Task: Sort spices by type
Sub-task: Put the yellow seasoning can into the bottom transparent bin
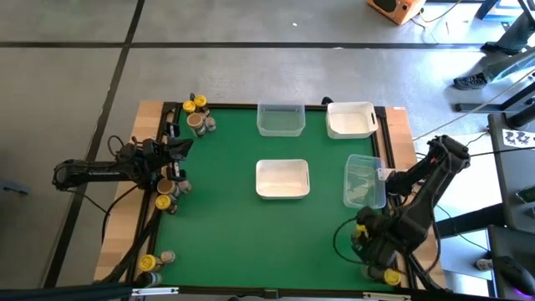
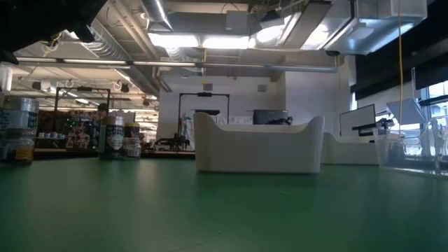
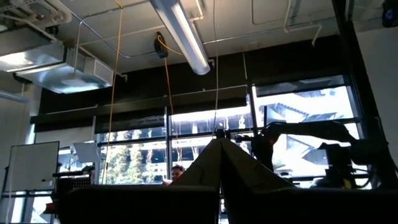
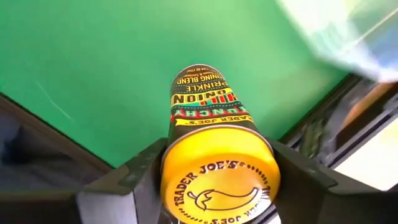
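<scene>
My right gripper (image 1: 364, 227) hangs near the table's right front corner, shut on a spice jar (image 4: 205, 102) with a yellow lid and a dark label. More spice jars (image 1: 386, 272) stand in groups at the far left (image 1: 195, 117), at the left edge (image 1: 169, 192), at the near left corner (image 1: 155, 262) and at the near right corner. My left gripper (image 1: 182, 148) waits shut at the left edge, tipped up toward the ceiling (image 3: 219, 146), and touches nothing. My right gripper pinches the jar at its top end, one finger (image 4: 140, 177) on each side of the yellow lid's rim (image 4: 171, 165). The fingers come from above and point down. The jar hangs upright below them over the green mat.
A clear tray (image 1: 280, 130) and a white tray (image 1: 351, 130) stand at the far edge. Another white tray (image 1: 282, 192) sits mid-table, and a clear tray (image 1: 364, 201) lies just beyond my right gripper. Green mat lies bare at the near middle.
</scene>
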